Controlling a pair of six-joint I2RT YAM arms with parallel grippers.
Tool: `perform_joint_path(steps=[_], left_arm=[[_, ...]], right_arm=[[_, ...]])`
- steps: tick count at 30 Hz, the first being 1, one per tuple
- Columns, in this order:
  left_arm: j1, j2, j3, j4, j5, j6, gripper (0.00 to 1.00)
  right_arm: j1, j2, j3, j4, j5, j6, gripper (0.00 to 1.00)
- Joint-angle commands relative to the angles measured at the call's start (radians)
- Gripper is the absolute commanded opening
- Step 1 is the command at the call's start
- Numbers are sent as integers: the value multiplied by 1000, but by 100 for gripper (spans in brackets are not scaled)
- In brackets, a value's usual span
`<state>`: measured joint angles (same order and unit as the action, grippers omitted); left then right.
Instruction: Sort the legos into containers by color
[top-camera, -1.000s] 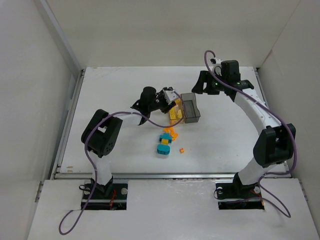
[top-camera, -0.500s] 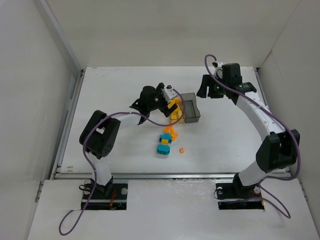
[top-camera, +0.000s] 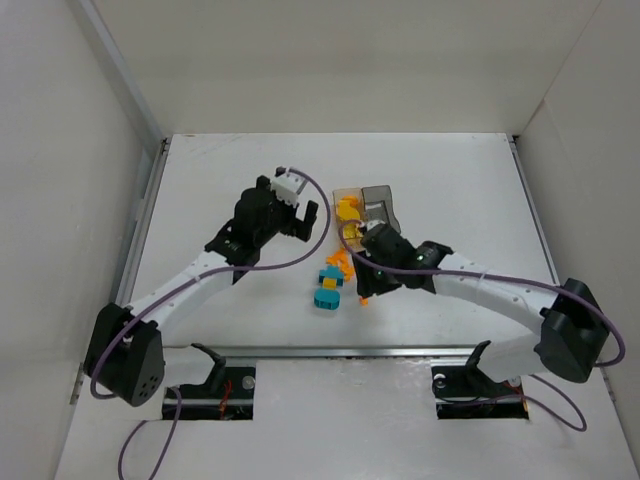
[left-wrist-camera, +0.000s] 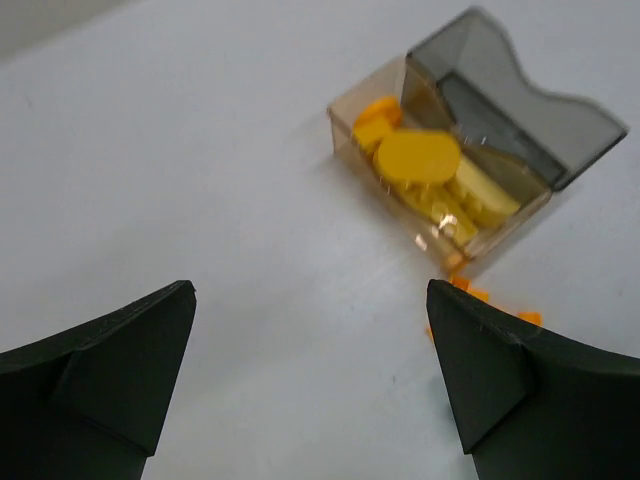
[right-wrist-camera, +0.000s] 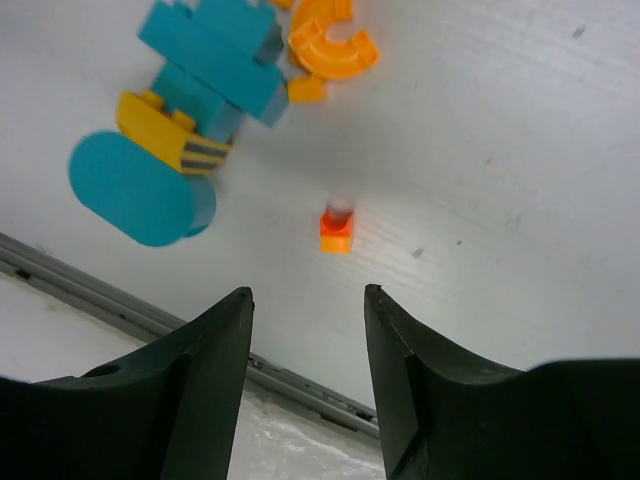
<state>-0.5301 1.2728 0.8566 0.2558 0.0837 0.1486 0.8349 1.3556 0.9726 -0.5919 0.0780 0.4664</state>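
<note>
The two joined containers stand mid-table: an amber bin (top-camera: 347, 211) holding yellow and orange legos (left-wrist-camera: 425, 170), and a smoky grey bin (top-camera: 381, 205), which shows no pieces in the left wrist view (left-wrist-camera: 505, 105). Loose legos lie in front of the bins: teal pieces (top-camera: 327, 297) with a yellow one (right-wrist-camera: 165, 130), an orange curved piece (right-wrist-camera: 333, 40) and a small orange brick (right-wrist-camera: 337, 228). My left gripper (top-camera: 305, 222) is open and empty, left of the amber bin (left-wrist-camera: 400, 120). My right gripper (right-wrist-camera: 307, 293) is open, just short of the small orange brick (top-camera: 363, 298).
The table's front metal rail (right-wrist-camera: 100, 290) runs close behind the right gripper's fingers. White walls enclose the table on the left, back and right. The right arm's forearm (top-camera: 480, 285) lies low across the right half of the table.
My left gripper has drawn back leftward from the amber bin. My right arm has swung from the far back right down to the loose legos at mid-table.
</note>
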Motion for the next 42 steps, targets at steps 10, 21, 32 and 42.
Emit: perform_joint_path(steps=[10,21,32,42], left_arm=[[2,-219,-218,-99,-133,-182,100],[2,-283,-257,-90,-133,-173,100],[2,-313,-277,-81,-122,-150,100],[2,-322,-307,-95,222,130,89]], right_arm=[[118,177,-34,116,143,149,51],[118,252,-23,112,189,155,51],[118,271,-23,142,183,132,0],[34,160,264,56,316,-7,0]])
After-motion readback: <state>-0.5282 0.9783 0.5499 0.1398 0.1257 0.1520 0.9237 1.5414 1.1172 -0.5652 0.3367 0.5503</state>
